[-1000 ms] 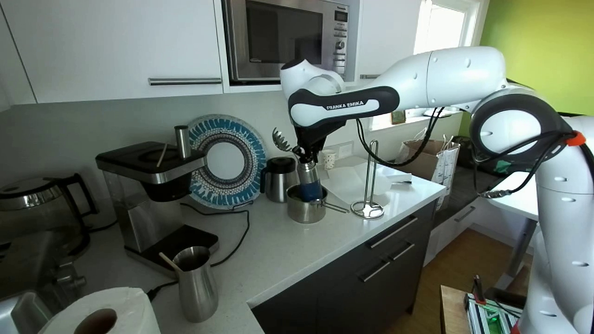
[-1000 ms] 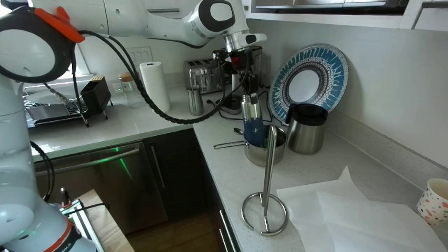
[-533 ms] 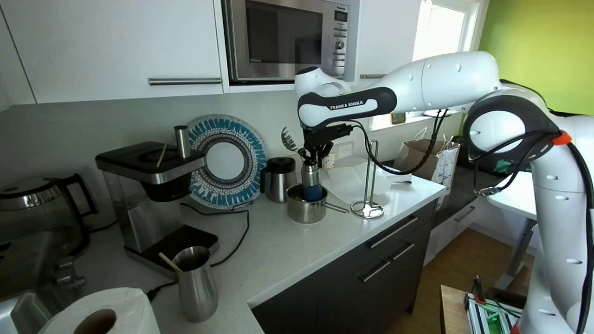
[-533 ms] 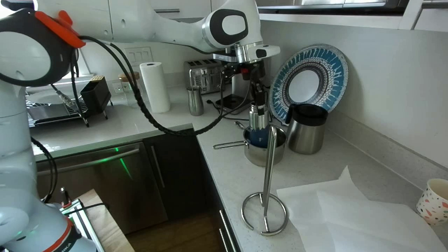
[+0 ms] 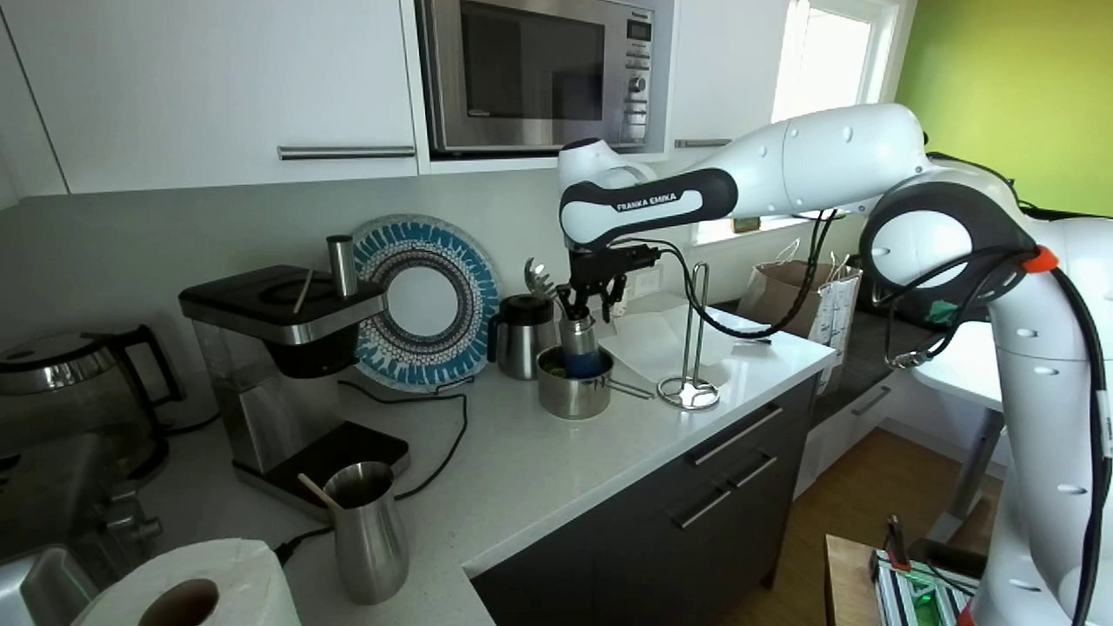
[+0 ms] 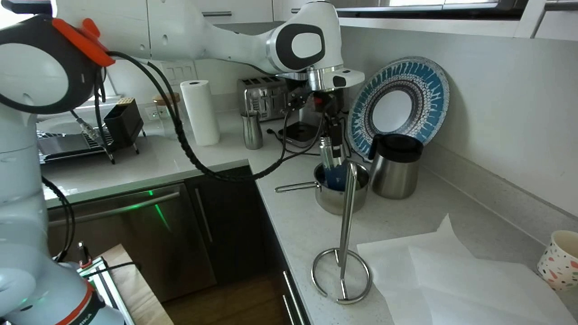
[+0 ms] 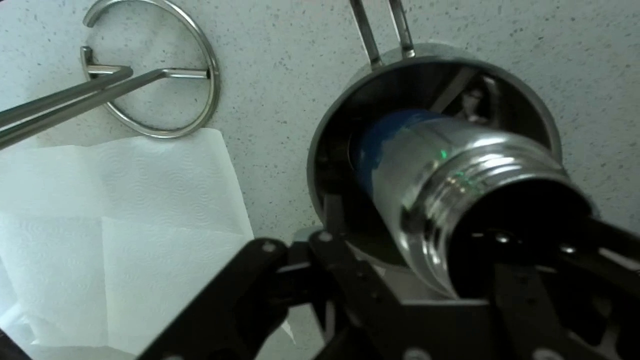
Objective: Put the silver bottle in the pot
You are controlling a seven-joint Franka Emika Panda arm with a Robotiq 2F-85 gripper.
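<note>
The silver bottle (image 5: pixel 578 337), shiny on top and blue on its lower part, leans inside the steel pot (image 5: pixel 572 402). It also shows in an exterior view (image 6: pixel 332 164), partly behind a metal stand. In the wrist view the bottle (image 7: pixel 430 145) is tilted in the pot (image 7: pixel 312 165), its open mouth towards the camera. My gripper (image 5: pixel 588 313) is at the bottle's top with its fingers spread. In the wrist view a gap shows between the left finger and the bottle; the right finger is dark and partly hidden. The bottle's base is hidden in the pot.
The metal stand (image 6: pixel 345 225) and white paper (image 6: pixel 433 262) lie beside the pot. A carafe (image 6: pixel 397 169) with black lid and a patterned plate (image 5: pixel 426 300) stand behind. A slotted spoon (image 5: pixel 536 278) sticks up beside the gripper. A silver jug (image 5: pixel 369 539) stands nearer the corner.
My gripper has moved down and towards the stand, lowering the bottle into the pot. Its fingers have spread, and the bottle, more upright half a second ago, now leans.
</note>
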